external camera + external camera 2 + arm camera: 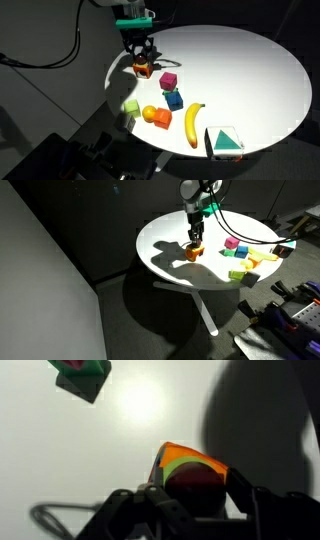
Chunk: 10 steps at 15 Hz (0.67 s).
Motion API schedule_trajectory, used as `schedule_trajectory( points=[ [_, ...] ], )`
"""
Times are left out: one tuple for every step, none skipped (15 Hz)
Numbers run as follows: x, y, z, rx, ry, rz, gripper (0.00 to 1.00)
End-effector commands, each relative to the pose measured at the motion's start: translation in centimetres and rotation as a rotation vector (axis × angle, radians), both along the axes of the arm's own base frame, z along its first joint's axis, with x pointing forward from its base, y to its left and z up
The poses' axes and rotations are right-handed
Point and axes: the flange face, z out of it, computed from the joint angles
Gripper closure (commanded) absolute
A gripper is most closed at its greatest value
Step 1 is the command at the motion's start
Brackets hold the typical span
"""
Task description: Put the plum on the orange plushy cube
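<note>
Purplish-brown and round, the plum (195,482) sits between the fingers (150,502) of the gripper (197,498), which are opening away from its two sides. It is directly over the orange plushy cube (188,458), at the far left of the white table (250,70). Whether plum and cube are touching cannot be told.

Assessment: the fruit is probably light, smooth-skinned and apt to roll. A hold is best taken across its widest girth. The cube top is likely soft and yielding, so release should be low and centred.
</note>
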Motion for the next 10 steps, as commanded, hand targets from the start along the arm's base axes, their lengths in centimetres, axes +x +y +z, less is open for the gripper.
schedule_trajectory(
  points=[
    [-0.07, -0.15, 0.23, -0.008, 0.022, -0.022, 0.04],
    [-0.11, -0.19, 0.23, -0.009, 0.025, -0.022, 0.00],
    [-0.16, -0.23, 0.25, -0.010, 0.027, -0.022, 0.00],
    [-0.20, -0.26, 0.32, -0.010, 0.029, -0.022, 0.00],
    [-0.26, -0.27, 0.42, -0.010, 0.028, -0.022, 0.00],
    [-0.30, -0.26, 0.53, -0.010, 0.028, -0.021, 0.00],
    [-0.35, -0.24, 0.72, -0.011, 0.025, -0.021, 0.00],
    [-0.41, -0.21, 0.87, -0.014, 0.022, -0.021, 0.00],
    [-0.46, -0.22, 1.00, -0.017, 0.019, -0.022, 0.00],
    [-0.51, -0.23, 1.19, -0.018, 0.016, -0.023, 0.00]
  ],
)
